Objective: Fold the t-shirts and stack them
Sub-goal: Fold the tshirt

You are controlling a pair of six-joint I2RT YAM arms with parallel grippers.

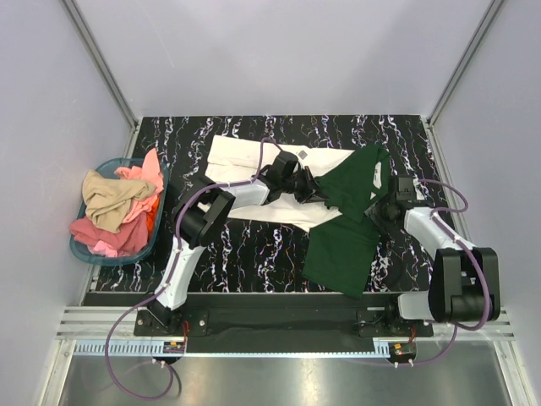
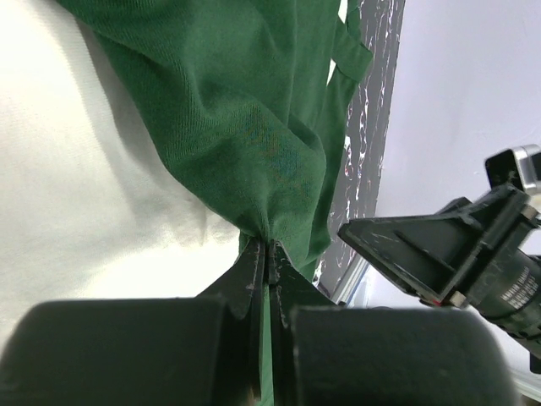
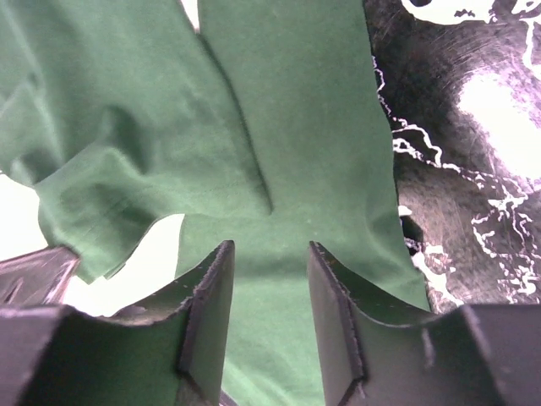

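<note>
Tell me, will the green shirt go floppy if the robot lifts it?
Probably floppy: the green shirt bunches into folds where the left gripper pinches it. Likely light too, since one small pinch gathers the cloth.

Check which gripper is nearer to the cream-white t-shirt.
Left. The left gripper sits over the cream-white t-shirt, shut on the dark green t-shirt; the right gripper hangs open above the green one, to the cream one's right.

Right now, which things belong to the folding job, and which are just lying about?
Job: plain dark green cloth t-shirt, pinched by left gripper; cream-white cloth t-shirt; open right gripper.
Lying about: blue plastic basket; pink and tan clothes inside.
</note>
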